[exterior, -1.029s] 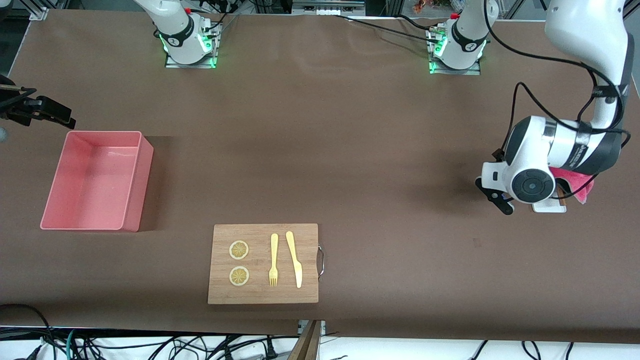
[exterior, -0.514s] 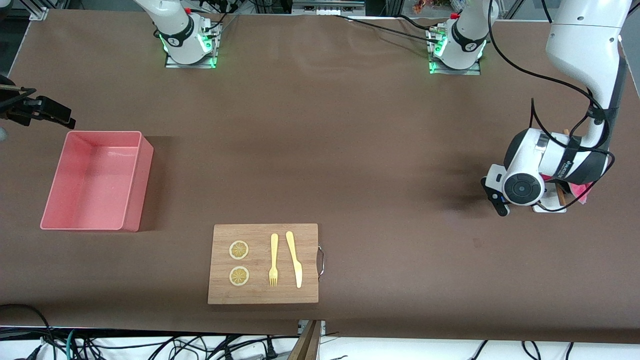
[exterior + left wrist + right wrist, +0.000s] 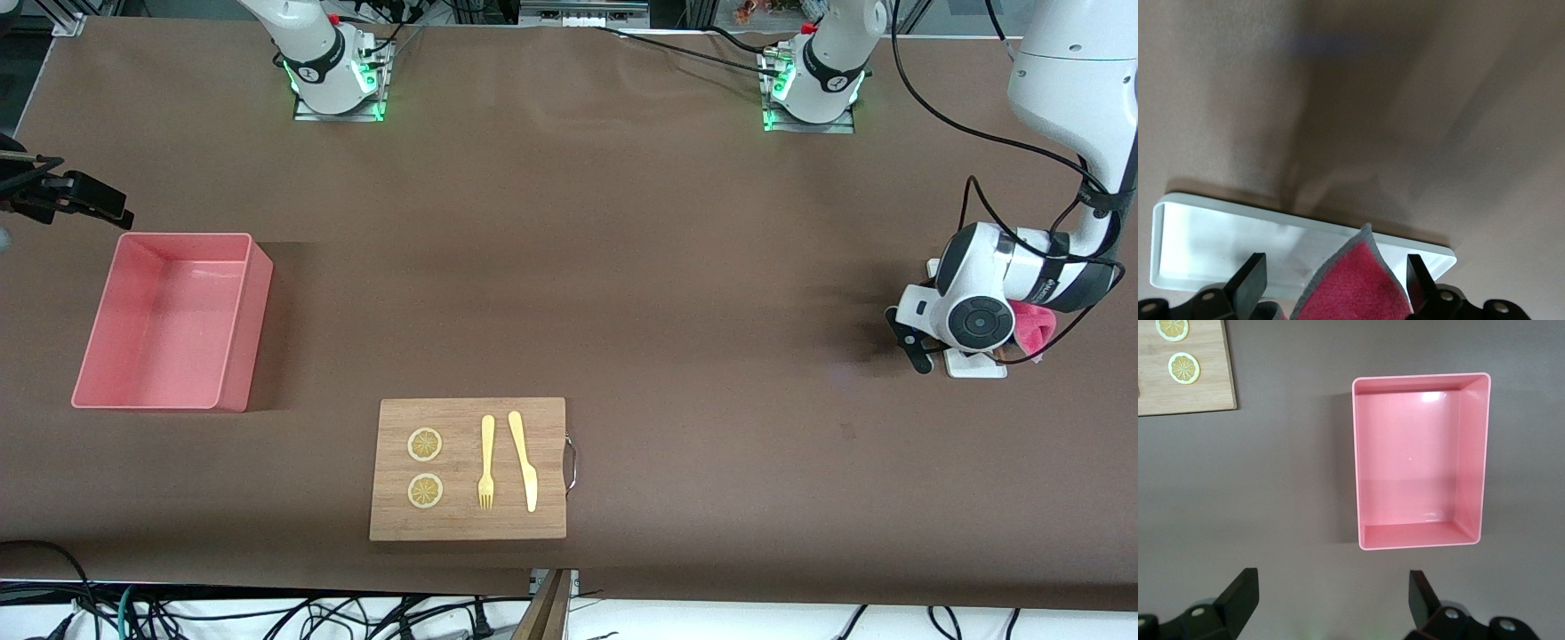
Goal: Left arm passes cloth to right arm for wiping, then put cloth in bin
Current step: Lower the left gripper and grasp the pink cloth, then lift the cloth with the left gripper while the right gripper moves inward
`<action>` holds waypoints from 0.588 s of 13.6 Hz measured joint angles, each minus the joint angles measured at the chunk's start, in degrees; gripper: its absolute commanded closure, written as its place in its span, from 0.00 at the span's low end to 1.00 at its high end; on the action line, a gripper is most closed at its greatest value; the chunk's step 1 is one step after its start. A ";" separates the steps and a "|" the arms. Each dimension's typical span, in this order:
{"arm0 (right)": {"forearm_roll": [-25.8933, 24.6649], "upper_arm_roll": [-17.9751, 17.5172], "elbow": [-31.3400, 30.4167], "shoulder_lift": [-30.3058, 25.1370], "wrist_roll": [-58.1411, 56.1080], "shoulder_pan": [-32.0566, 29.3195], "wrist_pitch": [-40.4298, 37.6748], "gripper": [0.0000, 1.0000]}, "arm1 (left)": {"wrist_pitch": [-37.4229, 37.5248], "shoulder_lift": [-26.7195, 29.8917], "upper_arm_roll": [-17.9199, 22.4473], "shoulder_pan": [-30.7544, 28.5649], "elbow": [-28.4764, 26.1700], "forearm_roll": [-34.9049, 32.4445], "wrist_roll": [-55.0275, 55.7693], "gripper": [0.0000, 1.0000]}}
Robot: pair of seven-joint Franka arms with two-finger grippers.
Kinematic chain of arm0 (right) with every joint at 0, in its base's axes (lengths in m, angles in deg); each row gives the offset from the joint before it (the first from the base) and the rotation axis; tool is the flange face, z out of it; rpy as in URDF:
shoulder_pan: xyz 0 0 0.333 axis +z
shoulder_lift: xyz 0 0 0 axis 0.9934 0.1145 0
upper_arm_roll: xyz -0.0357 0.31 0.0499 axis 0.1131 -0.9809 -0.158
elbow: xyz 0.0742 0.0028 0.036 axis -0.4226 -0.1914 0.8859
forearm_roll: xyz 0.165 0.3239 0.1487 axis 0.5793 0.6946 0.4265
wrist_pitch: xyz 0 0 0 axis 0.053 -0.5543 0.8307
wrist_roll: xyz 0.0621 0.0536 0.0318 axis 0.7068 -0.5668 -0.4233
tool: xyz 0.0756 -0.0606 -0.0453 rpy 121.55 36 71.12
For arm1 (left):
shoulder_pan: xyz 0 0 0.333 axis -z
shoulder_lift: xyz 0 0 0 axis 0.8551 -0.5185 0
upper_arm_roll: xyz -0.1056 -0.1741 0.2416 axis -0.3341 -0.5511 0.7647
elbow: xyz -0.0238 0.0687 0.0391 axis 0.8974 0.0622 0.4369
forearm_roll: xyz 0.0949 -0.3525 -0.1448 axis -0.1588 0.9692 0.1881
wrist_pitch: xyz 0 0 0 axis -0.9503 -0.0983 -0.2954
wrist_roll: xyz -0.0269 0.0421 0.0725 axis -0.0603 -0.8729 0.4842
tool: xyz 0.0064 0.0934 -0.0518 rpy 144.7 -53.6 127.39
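Note:
The magenta-red cloth [image 3: 1033,327] lies on a small white flat tray [image 3: 976,364] at the left arm's end of the table. In the left wrist view its grey-edged corner [image 3: 1358,283] rises between the fingers of my left gripper [image 3: 1335,273]. That gripper is open, one finger on each side of the cloth, low over the tray [image 3: 1218,240]. The left arm's wrist hides that gripper in the front view. My right gripper [image 3: 98,203] waits open and empty up beside the pale pink bin [image 3: 240,329]. The bin [image 3: 1471,453] is empty; the right gripper [image 3: 1331,587] shows only table between its fingers.
A wooden cutting board [image 3: 551,427] lies near the table's front edge with two lemon slices [image 3: 425,444], a yellow fork [image 3: 486,462] and a yellow knife [image 3: 524,460]. Its corner shows in the right wrist view [image 3: 1205,387]. Black cables hang by the left arm's wrist [image 3: 978,213].
The left arm has swung toward its own end of the table and come down over the tray, uncovering more of the cloth. The right arm has not moved.

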 measured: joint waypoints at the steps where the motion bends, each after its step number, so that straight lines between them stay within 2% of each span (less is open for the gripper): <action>1: 0.00 0.00 0.00 0.00 0.00 0.00 0.00 0.01 | 0.00 0.04 -0.18 0.11 0.00 0.00 -0.58 0.87; 6: 0.00 0.00 0.00 0.00 0.00 0.00 0.00 0.01 | 0.00 0.16 -0.49 0.24 0.00 0.00 -1.74 0.89; 7: 0.00 0.00 0.00 0.00 0.00 0.00 0.00 0.01 | 0.01 0.21 -0.49 0.24 0.00 0.00 -1.84 0.98; 8: 0.00 0.00 0.00 0.00 0.00 0.00 0.00 0.01 | 0.01 0.34 -0.49 0.24 0.00 0.00 -2.05 1.00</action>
